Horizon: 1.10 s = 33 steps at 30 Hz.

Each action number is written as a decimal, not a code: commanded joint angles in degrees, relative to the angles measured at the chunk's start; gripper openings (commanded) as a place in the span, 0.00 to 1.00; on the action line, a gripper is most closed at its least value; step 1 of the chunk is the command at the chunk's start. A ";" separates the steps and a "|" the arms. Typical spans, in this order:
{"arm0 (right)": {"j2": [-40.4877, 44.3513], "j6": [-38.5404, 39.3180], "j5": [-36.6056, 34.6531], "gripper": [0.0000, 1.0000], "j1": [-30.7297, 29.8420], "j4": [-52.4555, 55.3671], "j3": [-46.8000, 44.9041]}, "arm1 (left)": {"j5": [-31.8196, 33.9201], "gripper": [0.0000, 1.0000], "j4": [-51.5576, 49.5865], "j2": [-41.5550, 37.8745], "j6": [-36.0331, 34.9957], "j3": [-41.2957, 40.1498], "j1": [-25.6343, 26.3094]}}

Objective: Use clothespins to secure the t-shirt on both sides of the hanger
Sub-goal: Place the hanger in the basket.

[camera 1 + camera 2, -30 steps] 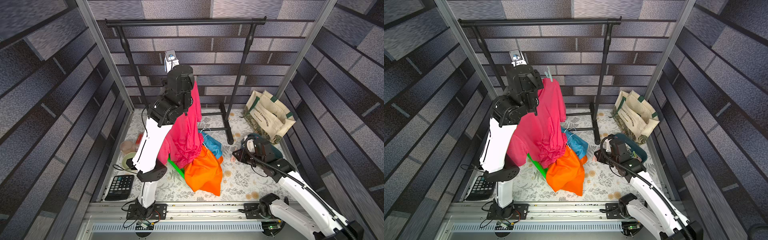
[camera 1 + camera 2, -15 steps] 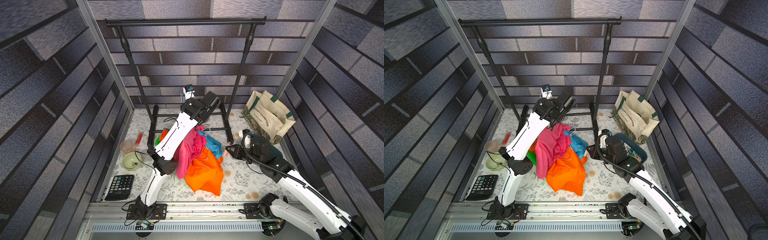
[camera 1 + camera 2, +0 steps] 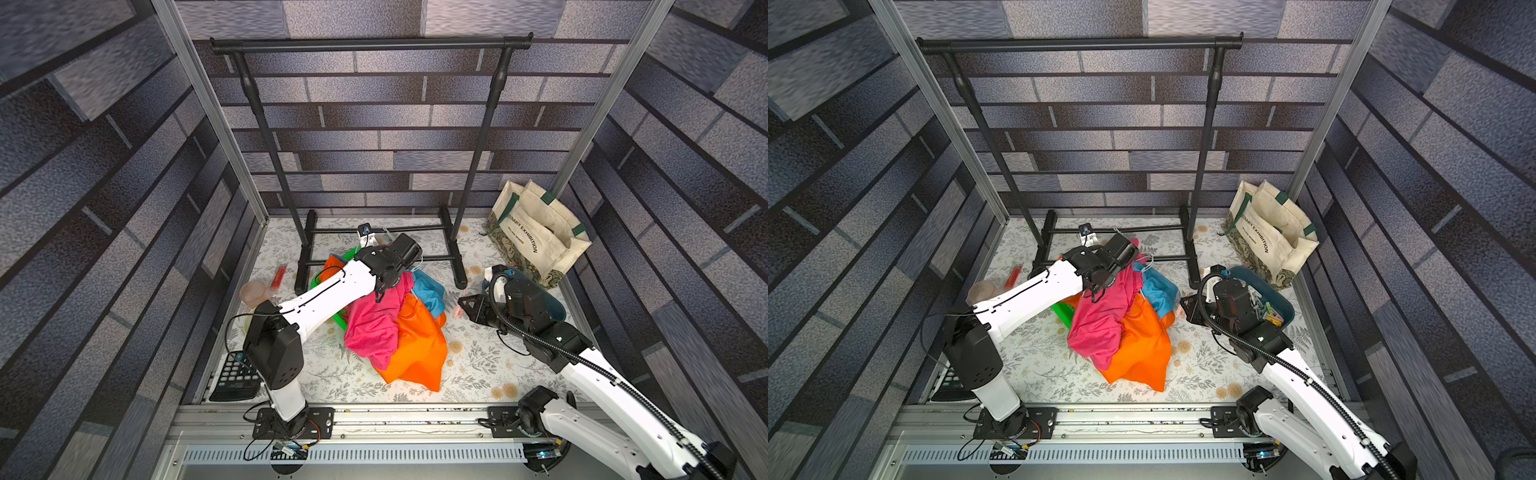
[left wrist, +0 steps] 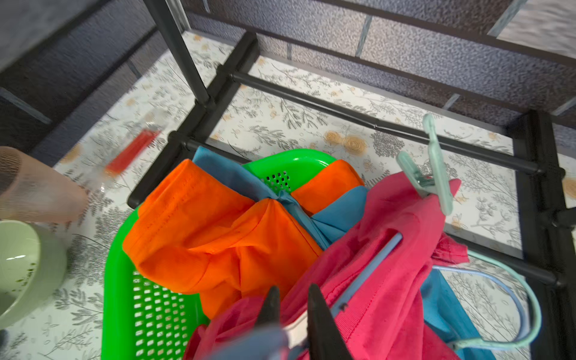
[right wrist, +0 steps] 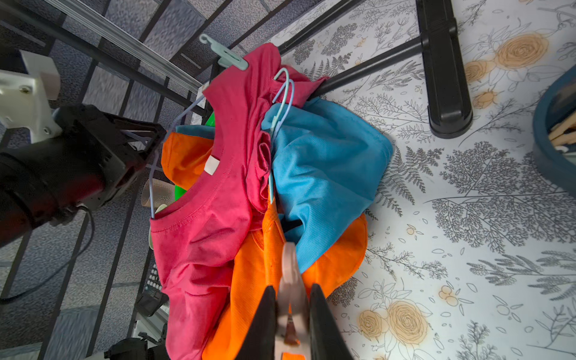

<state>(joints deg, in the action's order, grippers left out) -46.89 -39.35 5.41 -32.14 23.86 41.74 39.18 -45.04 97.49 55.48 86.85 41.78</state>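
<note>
Floral-print tabletop (image 3: 478,361) inside dark brick-pattern walls, with a black garment rack (image 3: 374,43) at the back. Just ahead of the right claw (image 5: 292,288), heaped: pink t-shirt (image 5: 199,237) over an orange shirt (image 5: 249,274) and a blue shirt (image 5: 324,174), threaded on a pale wire hanger (image 5: 282,93). Pinched on the pink shirt's far shoulder, one mint clothespin (image 5: 227,57), slim and pastel, sticking up and away from the cloth. Behind and to one side of that claw, in a teal bin (image 3: 1241,272), more clothespins (image 3: 1262,309) in mixed pastels, lying jumbled. Between the right claw's jaws, nearly closed and clamped on its sides, a pink clothespin (image 5: 290,271): long axis in line with the fingers, free end aimed forward at the pile. At the left claw (image 4: 293,288), jaws only a narrow gap apart over the pink shirt, hanger wire running into that gap; gripped or loose, cannot tell.
</note>
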 commanded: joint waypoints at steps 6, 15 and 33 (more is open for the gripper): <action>-1.00 -0.11 -0.33 0.00 -0.38 1.28 -0.38 | -19.96 0.40 11.51 -2.07 -3.56 -7.70 -2.24; -2.18 -1.78 1.81 0.00 -0.45 -0.58 -0.60 | -24.36 0.42 12.96 -3.62 -1.83 -8.98 -3.04; -4.95 -1.16 2.78 0.00 -0.92 -1.00 0.05 | -37.19 0.49 19.12 -18.30 -1.56 -23.91 -17.06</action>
<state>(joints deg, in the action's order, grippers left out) -51.31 -40.64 7.40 -32.69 23.70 41.41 9.98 -28.34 82.04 54.00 67.96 30.11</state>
